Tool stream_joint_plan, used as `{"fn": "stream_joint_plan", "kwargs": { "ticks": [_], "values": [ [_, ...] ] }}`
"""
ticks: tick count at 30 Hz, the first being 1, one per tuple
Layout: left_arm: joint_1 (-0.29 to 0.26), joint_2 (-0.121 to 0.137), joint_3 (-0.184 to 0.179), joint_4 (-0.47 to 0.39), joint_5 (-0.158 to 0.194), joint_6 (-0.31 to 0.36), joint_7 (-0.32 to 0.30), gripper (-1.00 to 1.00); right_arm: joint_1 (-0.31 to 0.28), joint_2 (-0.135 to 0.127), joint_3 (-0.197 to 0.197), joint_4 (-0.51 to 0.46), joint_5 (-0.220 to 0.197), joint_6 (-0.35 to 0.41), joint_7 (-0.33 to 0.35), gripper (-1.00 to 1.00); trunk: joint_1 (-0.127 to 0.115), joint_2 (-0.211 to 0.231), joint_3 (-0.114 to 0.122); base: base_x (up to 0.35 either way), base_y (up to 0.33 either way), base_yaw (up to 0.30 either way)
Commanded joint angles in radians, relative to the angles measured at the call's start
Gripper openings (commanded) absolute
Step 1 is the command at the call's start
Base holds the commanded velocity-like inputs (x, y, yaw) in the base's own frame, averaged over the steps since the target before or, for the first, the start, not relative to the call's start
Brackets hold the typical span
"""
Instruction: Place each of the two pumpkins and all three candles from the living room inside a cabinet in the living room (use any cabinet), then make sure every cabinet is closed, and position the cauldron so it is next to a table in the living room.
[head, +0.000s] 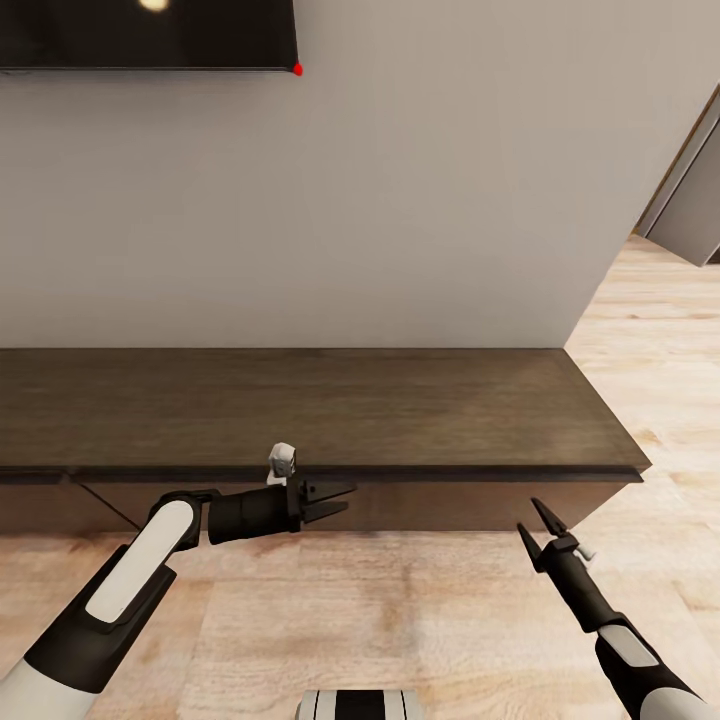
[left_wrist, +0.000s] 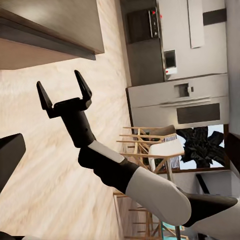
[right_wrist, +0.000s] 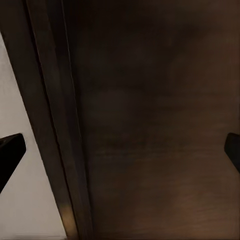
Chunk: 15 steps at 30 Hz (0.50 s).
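Observation:
The long, low dark-brown cabinet (head: 330, 410) runs along the wall in front of me, and its fronts look shut. My left gripper (head: 335, 500) is open and empty. It points sideways just in front of the cabinet's front edge. My right gripper (head: 540, 525) is open and empty too, fingers up, near the cabinet's right end. The left wrist view shows that right gripper (left_wrist: 64, 90) over the wood floor below the cabinet (left_wrist: 45, 25). The right wrist view looks close at the cabinet front (right_wrist: 150, 125) between its fingertips (right_wrist: 10, 155). The pumpkins, candles, cauldron and table are out of view.
A black TV (head: 150, 35) hangs on the grey wall above the cabinet. Light wood floor (head: 400, 620) lies between me and the unit, and a passage (head: 680, 200) opens past the wall's right corner. The left wrist view shows kitchen units (left_wrist: 175, 100) and wooden chairs (left_wrist: 150, 145).

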Motion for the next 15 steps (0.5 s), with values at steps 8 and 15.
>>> {"fn": "stream_joint_plan", "kwargs": {
  "ticks": [8, 15],
  "values": [
    [-0.001, -0.001, -0.002, 0.000, -0.008, 0.000, -0.009, 1.00, 0.000, 0.000, 0.001, -0.001, -0.003, 0.009, 0.023, 1.00, 0.000, 0.000, -0.001, 0.000, 0.000, 0.000],
    [-0.001, -0.002, -0.002, 0.000, -0.008, 0.000, -0.009, 1.00, 0.000, 0.000, 0.003, -0.018, -0.003, 0.009, 0.025, 1.00, 0.000, 0.000, -0.001, 0.000, 0.000, 0.000]
  ]
}}
